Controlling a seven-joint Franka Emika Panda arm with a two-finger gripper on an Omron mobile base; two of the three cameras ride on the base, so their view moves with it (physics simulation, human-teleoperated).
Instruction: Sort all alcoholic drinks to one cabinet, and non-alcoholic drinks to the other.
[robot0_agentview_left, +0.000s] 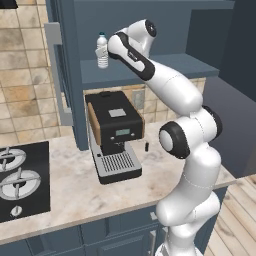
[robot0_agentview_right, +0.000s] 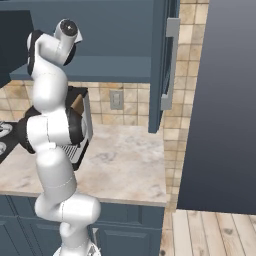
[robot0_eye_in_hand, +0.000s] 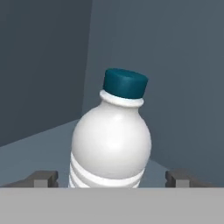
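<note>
Gripper (robot0_eye_in_hand: 112, 178) spread wide, fingertips (robot0_eye_in_hand: 43, 178) standing clear on either side of the water bottle (robot0_eye_in_hand: 112, 144) — released, not gripped. Bottle upright on the open cabinet's shelf (robot0_agentview_left: 150, 70), above the coffee machine (robot0_agentview_left: 114, 134). One non-alcoholic drink apparently placed — cola and both alcoholic bottles presumably left to sort

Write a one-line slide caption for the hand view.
Open gripper with its fingertips standing clear on either side of an upright water bottle with a teal cap inside the blue cabinet.
</note>
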